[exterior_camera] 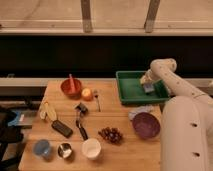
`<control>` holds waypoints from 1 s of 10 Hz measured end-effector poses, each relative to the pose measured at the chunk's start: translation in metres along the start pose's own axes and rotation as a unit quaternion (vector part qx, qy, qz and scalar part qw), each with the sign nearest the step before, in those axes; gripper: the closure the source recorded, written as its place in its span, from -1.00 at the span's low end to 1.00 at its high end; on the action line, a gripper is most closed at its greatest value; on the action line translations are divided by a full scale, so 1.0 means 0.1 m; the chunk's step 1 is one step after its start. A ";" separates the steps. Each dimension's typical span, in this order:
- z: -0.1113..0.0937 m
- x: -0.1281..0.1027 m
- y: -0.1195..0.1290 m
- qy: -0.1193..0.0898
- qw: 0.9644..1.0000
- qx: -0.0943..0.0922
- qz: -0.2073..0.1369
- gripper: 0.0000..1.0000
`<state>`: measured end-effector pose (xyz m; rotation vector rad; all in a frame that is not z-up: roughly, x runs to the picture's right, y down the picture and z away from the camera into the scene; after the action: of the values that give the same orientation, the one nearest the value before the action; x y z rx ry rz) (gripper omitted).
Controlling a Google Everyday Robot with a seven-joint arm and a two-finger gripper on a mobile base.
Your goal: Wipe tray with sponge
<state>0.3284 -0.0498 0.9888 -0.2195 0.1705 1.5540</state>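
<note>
Camera view: my gripper (148,83) is down in the green tray (130,89), over the sponge (149,89) on its right side, so wiping looks under way, left half partly covered.

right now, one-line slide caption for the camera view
Robot's gripper at the sponge in the green tray on a cluttered wooden table

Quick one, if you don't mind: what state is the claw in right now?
Claw: down in the green tray, over the sponge; open or closed cannot be told.
</note>
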 end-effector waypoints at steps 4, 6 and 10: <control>-0.03 -0.08 0.28 -0.011 0.999 -0.033 -0.027 0.86; -0.13 -0.06 0.68 -0.018 0.995 -0.065 -0.070 0.86; -0.36 0.20 0.83 -0.005 0.990 -0.083 -0.110 0.86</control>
<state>0.2465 -0.0389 0.9465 -0.3504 0.0075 1.3496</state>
